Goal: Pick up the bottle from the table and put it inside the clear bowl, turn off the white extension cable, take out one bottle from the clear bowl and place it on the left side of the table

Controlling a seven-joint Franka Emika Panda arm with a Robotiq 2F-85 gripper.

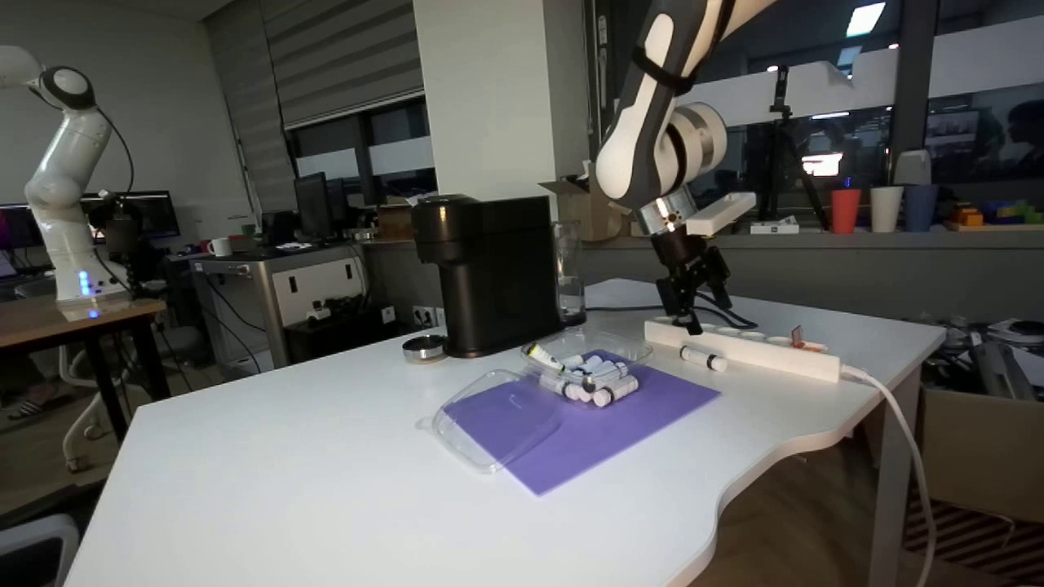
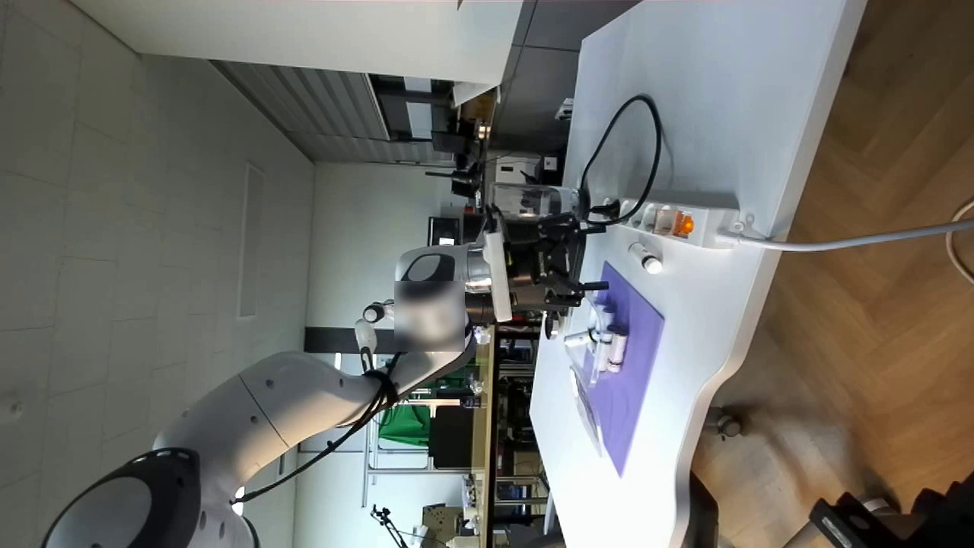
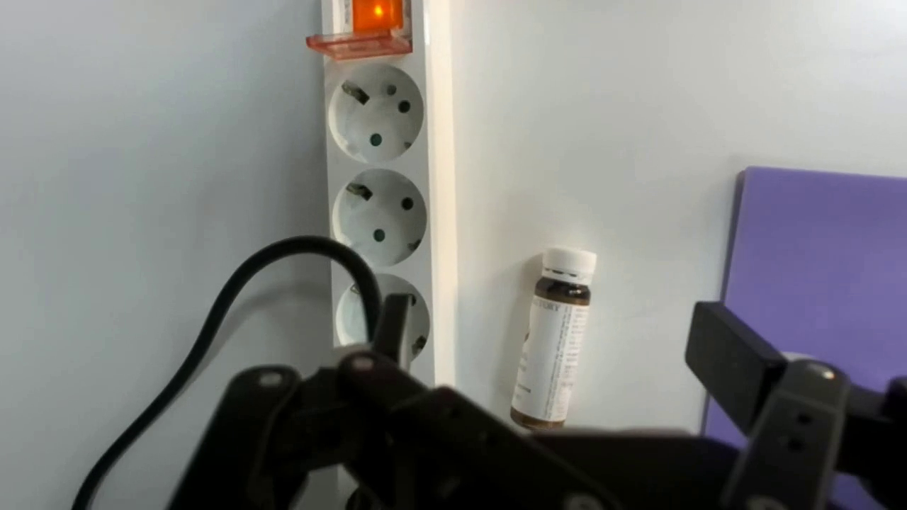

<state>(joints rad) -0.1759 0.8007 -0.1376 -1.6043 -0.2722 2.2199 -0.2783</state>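
A small brown bottle with a white cap and label (image 3: 553,347) lies on the white table (image 1: 326,456) beside the strip; it also shows in both exterior views (image 1: 703,358) (image 2: 645,258). My gripper (image 3: 563,338) is open and empty above it, one finger on each side of the bottle in the wrist view. In an exterior view the gripper (image 1: 708,316) hangs above the table. The clear bowl (image 1: 642,350) holds several similar bottles. The white extension cable (image 1: 758,356) lies along the bottle; its orange switch (image 3: 376,14) is lit, with its cover (image 3: 361,44) raised.
A purple mat (image 1: 587,448) lies under the bowl and a clear lid (image 1: 497,424). A black machine (image 1: 502,277) with a clear tank (image 1: 569,277) stands behind. A black cord (image 3: 234,304) runs to the strip. A round metal tin (image 1: 424,349) is beside the machine.
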